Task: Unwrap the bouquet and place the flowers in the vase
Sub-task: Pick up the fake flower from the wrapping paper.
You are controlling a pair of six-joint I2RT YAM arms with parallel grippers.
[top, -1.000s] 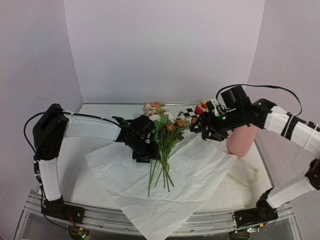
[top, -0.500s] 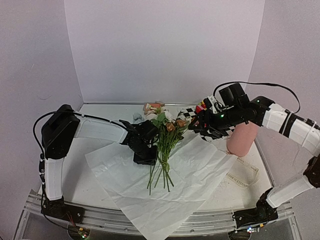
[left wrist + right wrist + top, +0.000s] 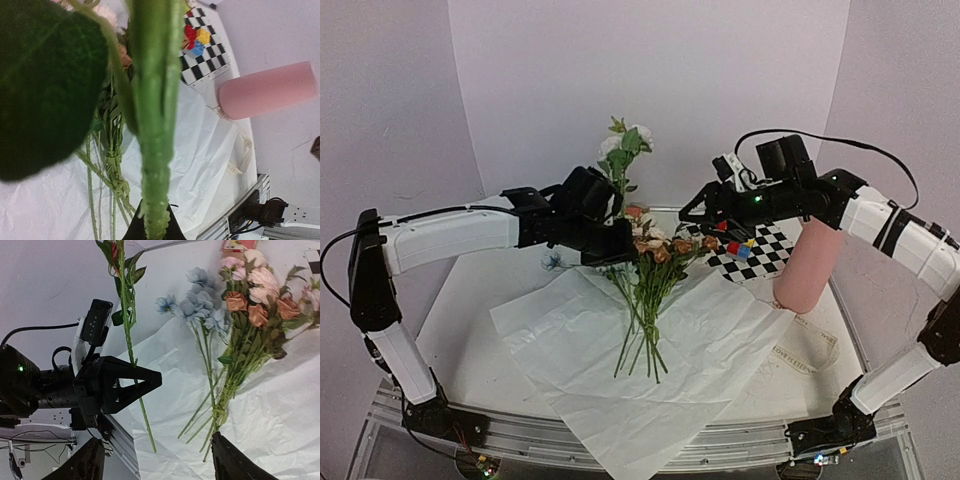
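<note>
My left gripper [image 3: 616, 252] is shut on one flower's green stem [image 3: 155, 100] and holds it upright above the table, its white bloom and leaves [image 3: 623, 145] high up. From the right wrist view, that stem [image 3: 125, 315] runs through the shut black fingers. The other flowers [image 3: 655, 265] lie in a bundle on the opened white paper sheet [image 3: 720, 340]. The pink vase [image 3: 808, 265] stands at the right, beside the paper. My right gripper [image 3: 695, 215] hovers open above the blooms [image 3: 250, 305], holding nothing.
A checkerboard mat [image 3: 765, 245] with small toy blocks [image 3: 735, 245] lies behind the bundle, left of the vase. Pale blue flowers [image 3: 200, 300] lie at the bundle's left. A printed ribbon strip [image 3: 810, 355] lies near the table's right edge.
My left gripper closed on a stem down in the bundle and lifted that flower upright. The right gripper rose and drifted left above the blooms, staying open.
</note>
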